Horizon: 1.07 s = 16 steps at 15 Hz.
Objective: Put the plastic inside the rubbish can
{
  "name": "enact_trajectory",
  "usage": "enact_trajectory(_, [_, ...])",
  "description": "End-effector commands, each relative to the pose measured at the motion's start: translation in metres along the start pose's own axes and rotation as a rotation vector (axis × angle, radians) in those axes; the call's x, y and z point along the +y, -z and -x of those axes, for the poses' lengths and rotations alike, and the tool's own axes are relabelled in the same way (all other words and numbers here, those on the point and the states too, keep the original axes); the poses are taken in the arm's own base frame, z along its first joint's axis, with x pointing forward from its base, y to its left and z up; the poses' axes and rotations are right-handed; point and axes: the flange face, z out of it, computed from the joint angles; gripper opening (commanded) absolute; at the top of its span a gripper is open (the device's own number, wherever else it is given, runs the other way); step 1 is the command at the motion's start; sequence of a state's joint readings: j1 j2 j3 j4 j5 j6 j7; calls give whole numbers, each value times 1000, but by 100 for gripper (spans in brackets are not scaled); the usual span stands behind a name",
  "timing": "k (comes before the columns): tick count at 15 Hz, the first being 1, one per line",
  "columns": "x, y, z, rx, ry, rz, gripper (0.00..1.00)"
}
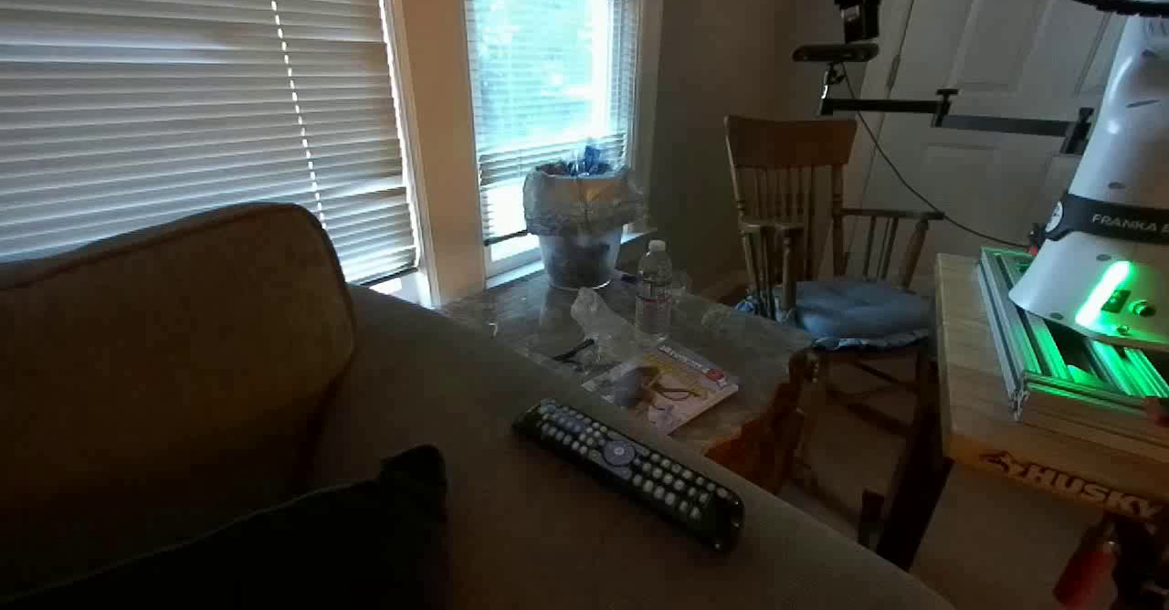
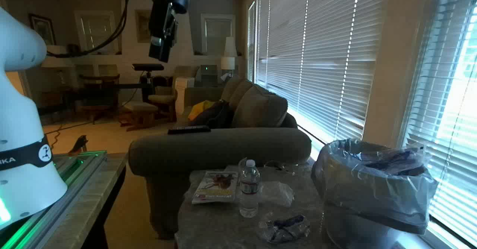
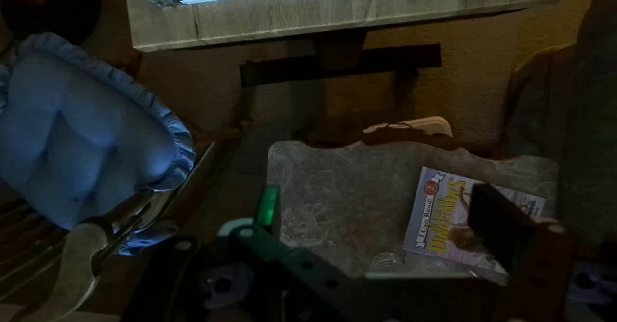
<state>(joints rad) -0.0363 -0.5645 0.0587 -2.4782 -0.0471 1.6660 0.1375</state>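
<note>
The rubbish can is pale and round, lined with a clear bag, with dark plastic wrapping at its top; it also shows in an exterior view. A crumpled clear plastic piece lies on the small table, beside the bottle in an exterior view. A clear plastic package with a dark strip lies nearer the can. My gripper is open and empty in the wrist view, high above the table. It hangs pointing down in an exterior view. The can is out of the wrist view.
A clear bottle stands on the small table by a book. The sofa arm bears a remote. A wooden chair with a blue cushion and the robot's workbench stand beside the table.
</note>
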Motion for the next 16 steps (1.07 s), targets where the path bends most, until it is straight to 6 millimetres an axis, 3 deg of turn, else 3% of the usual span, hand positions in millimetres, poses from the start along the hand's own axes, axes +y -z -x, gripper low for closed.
enact_trajectory(1, [0,0,0,-1,0,0,100])
enact_trajectory(8, [0,0,0,0,0,0,100])
enact_trajectory(11, [-31,-2,-26,8,-74,-50,100])
enact_trajectory(16, [-85,-10,-97,73,-240,-111,100])
